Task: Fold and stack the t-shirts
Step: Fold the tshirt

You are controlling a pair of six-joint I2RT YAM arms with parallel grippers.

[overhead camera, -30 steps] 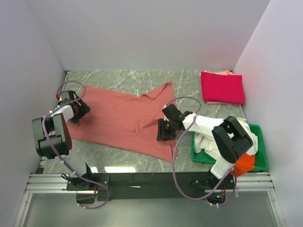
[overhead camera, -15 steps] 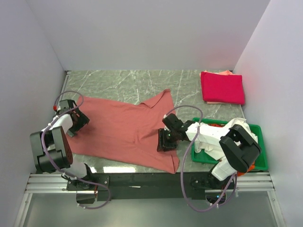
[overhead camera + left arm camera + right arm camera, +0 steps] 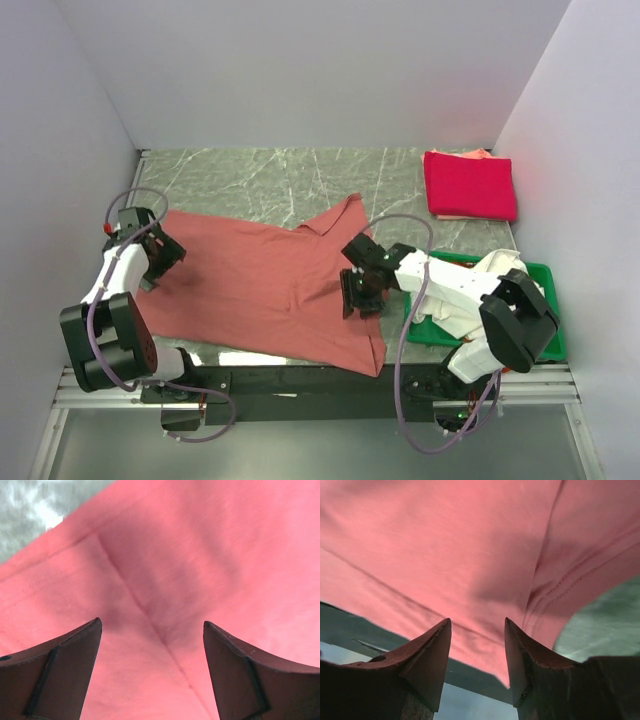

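A large salmon-red t-shirt (image 3: 250, 285) lies spread on the marble table (image 3: 260, 175). Its near right corner reaches over the table's front edge. My left gripper (image 3: 150, 255) is open over the shirt's left part; in the left wrist view (image 3: 151, 622) only shirt cloth (image 3: 200, 555) lies between the wide-apart fingers. My right gripper (image 3: 358, 290) is open over the shirt's right edge; in the right wrist view (image 3: 477, 620) the shirt's hem (image 3: 445, 540) lies just beyond the fingertips. A folded crimson-pink shirt (image 3: 470, 185) lies on a peach one (image 3: 482, 153) at the back right.
A green tray (image 3: 553, 320) stands at the right front, partly under the right arm, with white cloth (image 3: 445, 322) in it. A black rail (image 3: 300, 380) runs along the table's front edge. White walls enclose the left, back and right.
The salmon-red shirt has slid toward the front edge, its near right corner now past it. Both grippers have moved nearer to the front with it.
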